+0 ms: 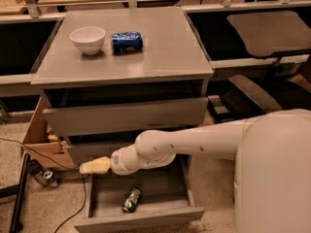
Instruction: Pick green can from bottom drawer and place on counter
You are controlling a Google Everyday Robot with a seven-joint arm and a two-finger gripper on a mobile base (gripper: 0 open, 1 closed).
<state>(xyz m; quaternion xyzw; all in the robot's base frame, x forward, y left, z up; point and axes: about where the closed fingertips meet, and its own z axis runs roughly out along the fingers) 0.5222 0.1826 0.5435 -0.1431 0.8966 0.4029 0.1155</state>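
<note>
The green can (131, 200) lies on its side on the floor of the open bottom drawer (146, 219), near the middle. My gripper (92, 166) is at the end of the white arm, above the drawer's back left corner and up and to the left of the can, apart from it. The counter (165, 47) is the grey cabinet top above.
A white bowl (88, 39) and a blue can (127, 42) sit at the counter's back left. The upper drawer (126, 114) stands partly out. A cardboard box (41, 140) and a loose can (48, 177) lie on the floor to the left. A chair (272, 33) is to the right.
</note>
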